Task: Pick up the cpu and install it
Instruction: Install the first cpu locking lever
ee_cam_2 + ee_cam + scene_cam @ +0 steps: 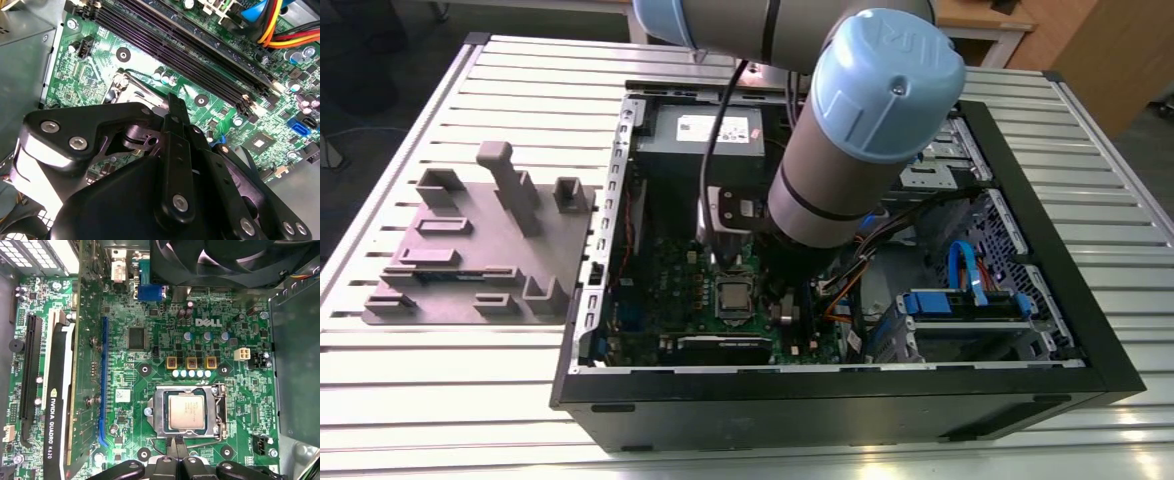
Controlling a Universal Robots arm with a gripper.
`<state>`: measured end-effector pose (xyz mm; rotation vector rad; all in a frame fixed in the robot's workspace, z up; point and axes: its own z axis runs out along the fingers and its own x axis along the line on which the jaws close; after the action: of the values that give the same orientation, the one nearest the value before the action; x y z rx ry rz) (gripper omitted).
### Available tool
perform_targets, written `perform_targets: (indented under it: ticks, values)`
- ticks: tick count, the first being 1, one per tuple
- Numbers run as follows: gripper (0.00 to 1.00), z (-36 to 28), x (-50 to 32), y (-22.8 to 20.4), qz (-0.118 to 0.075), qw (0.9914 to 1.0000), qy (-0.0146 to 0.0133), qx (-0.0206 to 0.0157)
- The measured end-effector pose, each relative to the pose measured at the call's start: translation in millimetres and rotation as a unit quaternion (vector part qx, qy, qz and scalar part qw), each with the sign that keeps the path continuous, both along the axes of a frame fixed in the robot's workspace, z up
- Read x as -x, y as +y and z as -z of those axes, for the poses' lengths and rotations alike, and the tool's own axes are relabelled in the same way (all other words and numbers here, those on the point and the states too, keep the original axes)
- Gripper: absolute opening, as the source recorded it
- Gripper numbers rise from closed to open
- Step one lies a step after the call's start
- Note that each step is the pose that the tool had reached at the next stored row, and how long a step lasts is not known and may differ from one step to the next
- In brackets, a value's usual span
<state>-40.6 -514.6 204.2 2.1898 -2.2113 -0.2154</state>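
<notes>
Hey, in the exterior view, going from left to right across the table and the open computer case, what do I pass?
grey fixture plate on the table → cpu sitting in its socket inside the case → blue cable near the case's far side

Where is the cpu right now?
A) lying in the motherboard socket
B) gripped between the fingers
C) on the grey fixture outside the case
A: in the first wrist view the cpu lies flat inside the socket frame on the motherboard, with the gripper beside the socket.
</notes>
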Motion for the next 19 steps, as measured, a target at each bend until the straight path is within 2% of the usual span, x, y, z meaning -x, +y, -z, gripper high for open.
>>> perform_targets:
  ticks: [7,11,13,19]
  values:
    - [0.1,3.0,0.0,0.0,-0.001,0.99999,0.0,0.0034]
    - [0.1,4.4,0.0,0.0,-0.002,0.99995,0.0,0.0097]
    - [0.1,5.4,0.0,-0.1,-0.003,0.99993,0.0001,0.0114]
    - [0.1,8.2,0.0,0.0,-0.004,0.99992,0.0,0.0122]
